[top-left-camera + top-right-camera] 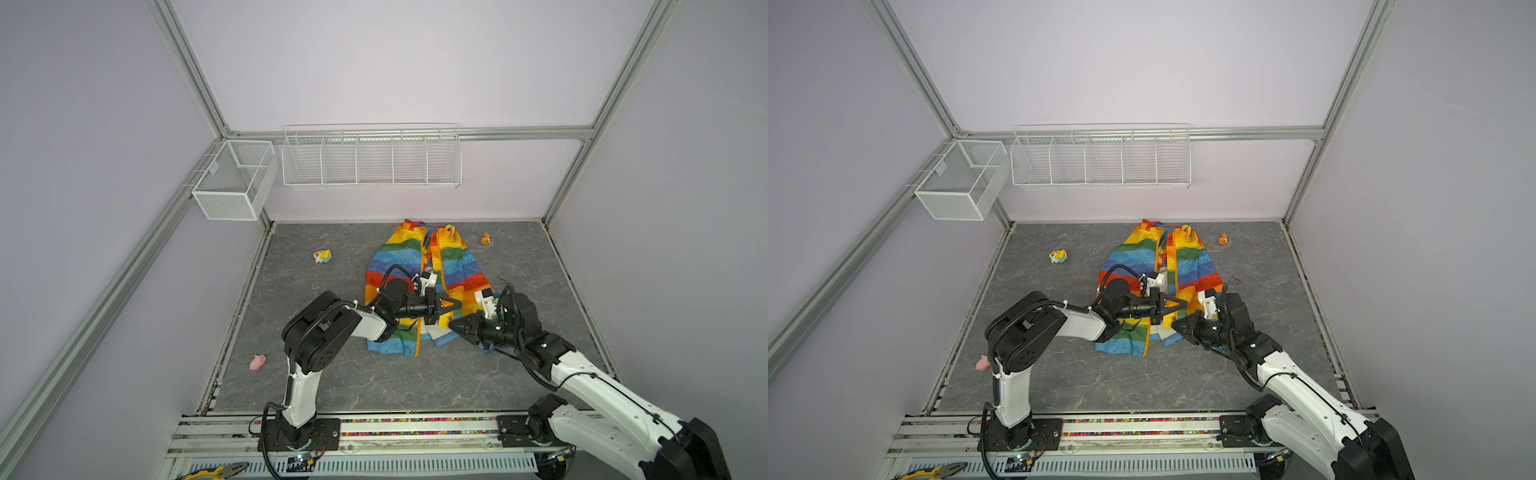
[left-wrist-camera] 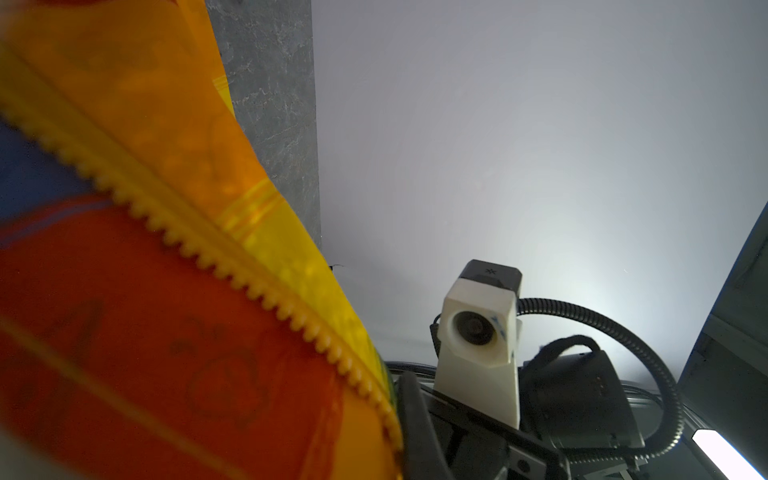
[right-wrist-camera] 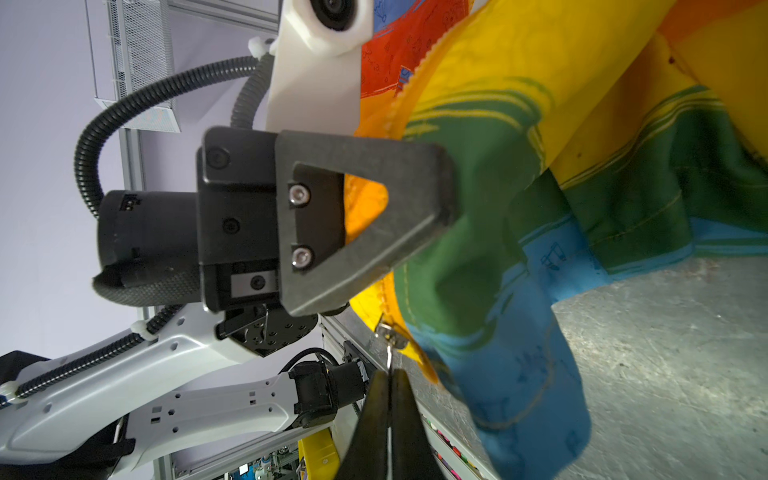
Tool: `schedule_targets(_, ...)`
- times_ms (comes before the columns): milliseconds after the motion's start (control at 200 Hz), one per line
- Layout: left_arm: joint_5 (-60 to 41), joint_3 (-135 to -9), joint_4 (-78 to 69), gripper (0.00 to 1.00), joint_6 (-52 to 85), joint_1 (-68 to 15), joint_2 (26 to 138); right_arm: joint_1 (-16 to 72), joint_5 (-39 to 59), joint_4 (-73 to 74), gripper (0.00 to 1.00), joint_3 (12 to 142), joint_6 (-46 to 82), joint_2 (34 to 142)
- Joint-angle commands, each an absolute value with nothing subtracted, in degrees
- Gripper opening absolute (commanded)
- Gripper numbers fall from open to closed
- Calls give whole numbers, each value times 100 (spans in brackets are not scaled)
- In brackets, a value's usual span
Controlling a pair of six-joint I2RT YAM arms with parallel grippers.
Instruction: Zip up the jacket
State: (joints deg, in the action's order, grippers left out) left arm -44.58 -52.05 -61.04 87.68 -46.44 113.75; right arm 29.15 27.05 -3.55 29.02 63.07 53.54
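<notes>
The jacket lies on the grey table, in the middle and toward the back. Its collar points to the far wall and its bottom edge points to the robot. The front is open.

The left end effector is pressed shut on the jacket's cloth. In the right wrist view its tip bites the yellow and green part, right by the front edge. The left wrist view shows the zipper teeth very close up, with no other row joined to them there.

The right end effector is pressed together too. It pinches the thin metal tab of the zipper pull, which sits at the bottom end of the front edge, by the blue stripe. The cloth there looks lifted off the table. I cannot tell if both sides of the zipper are inside the pull.

In both top views the two end effectors sit close together over the bottom of the jacket, the left one a little farther back.

The zipper runs in one long line, from the bottom edge near the robot to the collar far away. The pull is at the near end, and the right arm has it. So I think the pull must go away from the robot, along that line, toward the collar. The left end effector holds the cloth just past the pull, on that same line.
</notes>
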Motion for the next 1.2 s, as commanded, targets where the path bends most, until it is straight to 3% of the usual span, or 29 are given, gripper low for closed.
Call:
schedule_targets(0,-4130,-5186,-6519,0,8646,-4546,11031,2966,2573,-416,6,2915,6455,5278)
schedule_targets(325,-3496,-5190,-6423,0,8021,-4482,10525,2938,2390,38,6,2561,6882,5292)
schedule_targets(640,-3533,-5344,-6499,0,8009,-4482,10568,2949,2487,570,6,2531,6983,5765)
schedule_targets(815,-3549,-5346,-6227,0,7955,-4474,10598,2876,2311,-243,6,2825,6517,5599)
schedule_targets(1025,-3560,-5317,-5781,0,7822,-4465,10515,2516,2064,-1344,44,2929,5759,5075)
schedule_targets(1195,-3601,-5429,-4960,0,7537,-4465,10343,2307,2063,-1722,63,2991,5218,4677)
